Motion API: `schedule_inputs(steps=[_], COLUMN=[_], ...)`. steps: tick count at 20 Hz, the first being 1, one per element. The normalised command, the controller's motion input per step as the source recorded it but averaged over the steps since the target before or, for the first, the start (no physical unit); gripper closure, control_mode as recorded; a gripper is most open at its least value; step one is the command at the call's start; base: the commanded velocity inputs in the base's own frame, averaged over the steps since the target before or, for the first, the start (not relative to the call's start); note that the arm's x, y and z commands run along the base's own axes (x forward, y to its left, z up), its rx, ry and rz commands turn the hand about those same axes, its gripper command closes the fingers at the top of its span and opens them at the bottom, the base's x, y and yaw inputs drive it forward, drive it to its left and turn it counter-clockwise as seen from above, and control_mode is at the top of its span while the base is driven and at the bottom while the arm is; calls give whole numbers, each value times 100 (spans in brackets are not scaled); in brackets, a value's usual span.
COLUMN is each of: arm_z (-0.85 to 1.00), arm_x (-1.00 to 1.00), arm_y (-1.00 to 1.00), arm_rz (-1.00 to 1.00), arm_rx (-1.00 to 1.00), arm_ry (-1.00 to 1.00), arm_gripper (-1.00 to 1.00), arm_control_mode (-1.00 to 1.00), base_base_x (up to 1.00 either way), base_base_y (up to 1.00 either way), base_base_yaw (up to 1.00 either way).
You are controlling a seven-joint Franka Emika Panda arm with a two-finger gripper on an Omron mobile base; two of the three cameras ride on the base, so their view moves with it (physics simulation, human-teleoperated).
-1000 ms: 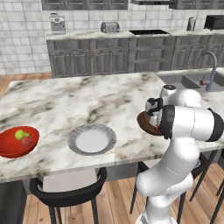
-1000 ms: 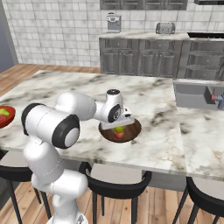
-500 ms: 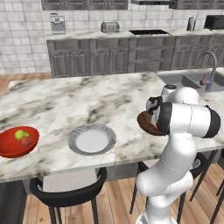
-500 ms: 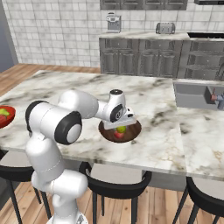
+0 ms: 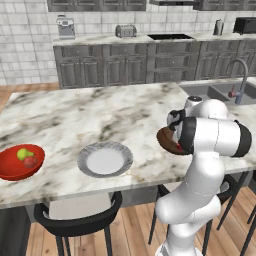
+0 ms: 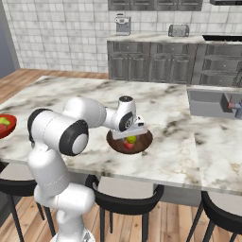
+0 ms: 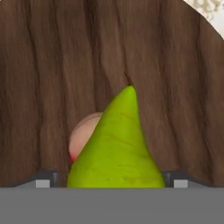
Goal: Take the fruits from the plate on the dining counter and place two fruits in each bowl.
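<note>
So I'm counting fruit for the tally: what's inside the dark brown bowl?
In the dark brown bowl lie a yellow-green pear and a reddish round fruit, the pear covering most of it. The open gripper above hides part of the bowl's floor.

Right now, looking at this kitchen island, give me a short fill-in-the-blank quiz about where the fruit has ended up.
1. The plate holds ____ fruits.
2. The red bowl holds a pear and a ____ fruit.
3. The gripper hangs over the ____ bowl.
4. In the hand view, the fruit nearest the camera is a ____.

Missing words: no; red; brown; pear
</note>
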Motion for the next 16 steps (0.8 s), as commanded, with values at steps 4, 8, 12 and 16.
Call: schedule_inputs(steps=[4,8,12,16], arm_z=[52,81,80,53], arm_x=[-6,-17,-54,-49], arm_y=[0,11,23,31], arm_rz=[-4,-10,-13,-14], arm_rx=[0,-1,-3,-1], arm_ry=[-3,-6,-1,0], arm_gripper=[-100,-100,-100,-100], arm_control_mode=[-100,-100,-100,-100], base_base_x=[0,0,0,0], base_base_y=[0,0,0,0], base_base_yaw=[0,0,0,0])
